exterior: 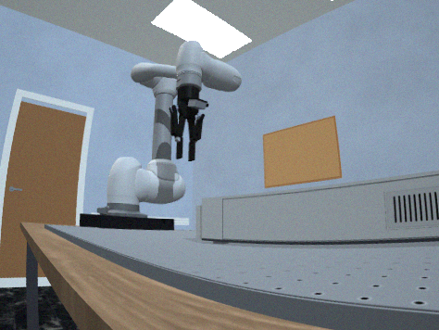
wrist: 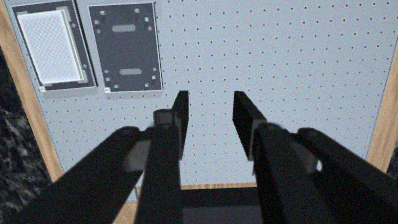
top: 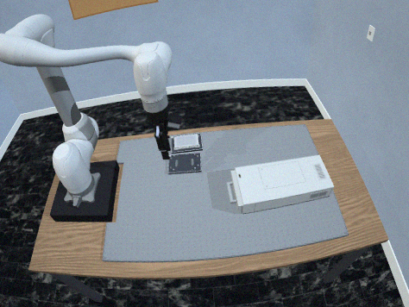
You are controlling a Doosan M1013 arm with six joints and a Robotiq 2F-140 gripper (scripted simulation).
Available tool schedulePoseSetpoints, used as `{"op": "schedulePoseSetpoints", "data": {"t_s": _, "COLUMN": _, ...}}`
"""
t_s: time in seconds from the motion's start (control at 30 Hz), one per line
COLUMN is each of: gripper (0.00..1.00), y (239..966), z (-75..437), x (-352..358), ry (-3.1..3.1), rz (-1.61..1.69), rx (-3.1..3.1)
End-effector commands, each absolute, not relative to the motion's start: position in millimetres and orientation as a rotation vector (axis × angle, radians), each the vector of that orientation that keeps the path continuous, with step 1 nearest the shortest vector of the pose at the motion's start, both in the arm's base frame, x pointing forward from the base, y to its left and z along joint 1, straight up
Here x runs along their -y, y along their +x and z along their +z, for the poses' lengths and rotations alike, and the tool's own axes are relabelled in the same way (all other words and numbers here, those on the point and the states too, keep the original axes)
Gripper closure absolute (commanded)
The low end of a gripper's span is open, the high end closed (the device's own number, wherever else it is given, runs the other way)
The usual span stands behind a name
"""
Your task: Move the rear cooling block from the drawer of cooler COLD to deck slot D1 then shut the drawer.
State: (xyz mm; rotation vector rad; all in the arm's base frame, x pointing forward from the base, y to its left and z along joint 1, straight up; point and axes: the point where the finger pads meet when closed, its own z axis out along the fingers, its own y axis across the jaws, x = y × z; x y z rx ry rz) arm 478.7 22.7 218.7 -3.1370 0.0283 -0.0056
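So the gripper (top: pixel 166 154) (exterior: pixel 185 155) (wrist: pixel 210 105) has its jaws partway open, roughly parallel, with a modest gap and nothing in between. Fingers point down, well above the grey perforated mat (top: pixel 173 224) (exterior: pixel 139 250) (wrist: pixel 215 155), touching nothing. The arm (top: pixel 92 56) (exterior: pixel 213 74) reaches across high from its black base, wrist hanging pretty much upright. In the wrist view there's open mat ahead of and between the fingertips, with the wooden table edge (top: pixel 173 271) (exterior: pixel 60 260) (wrist: pixel 385 130) down both sides. Off to the left in that view sit two dark slots: bare D1 (top: pixel 185 164) (wrist: pixel 129 50), and D2 (top: pixel 199 148) (wrist: pixel 86 55) carrying a pale block (top: pixel 186 141) (wrist: pixel 47 47). COLD (top: pixel 280 178) (exterior: pixel 301 213) stands well apart from the gripper, handle (top: pixel 229 192) facing the arm's side. Its drawer looks shut, though this angle isn't great. The rear cooling block isn't visible in COLD or on D1.
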Motion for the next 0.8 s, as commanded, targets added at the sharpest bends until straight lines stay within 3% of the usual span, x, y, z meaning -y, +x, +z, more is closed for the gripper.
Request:
{"op": "schedulePoseSetpoints", "data": {"t_s": 0.0, "gripper": 0.66, "y": 479.0, "z": 219.2, "x": -22.6, "ry": -3.135, "rz": -0.007, "rx": -0.134}}
{"op": "schedulePoseSetpoints", "data": {"t_s": 0.77, "gripper": 0.66, "y": 479.0, "z": 219.2, "x": -22.6, "ry": -2.988, "rz": -0.005, "rx": -0.955}}
